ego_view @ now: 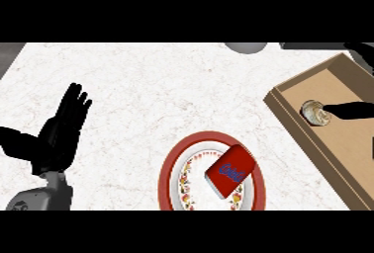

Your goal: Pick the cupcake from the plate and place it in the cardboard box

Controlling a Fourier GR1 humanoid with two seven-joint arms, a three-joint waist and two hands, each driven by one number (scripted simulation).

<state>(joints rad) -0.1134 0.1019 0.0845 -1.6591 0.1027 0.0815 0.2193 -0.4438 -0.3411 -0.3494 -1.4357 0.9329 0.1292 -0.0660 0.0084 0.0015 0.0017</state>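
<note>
The cupcake (315,111), seen from above as a small round pale top, stands inside the cardboard box (342,81) at the right of the counter. My right hand (350,111) reaches in from the right edge over the box; one straight black finger touches the cupcake's right side, and most of the hand is out of view. The red-rimmed patterned plate (174,170) lies at the lower middle and carries only a red packet (230,171) with blue lettering. My left hand (62,129) rests open at the left, fingers up.
A grey rounded object (246,47) sits at the counter's far edge, with a dark strip (314,46) beside it. The box's tall left wall (310,148) runs diagonally between plate and cupcake. White marble counter (161,89) lies between my left hand and the box.
</note>
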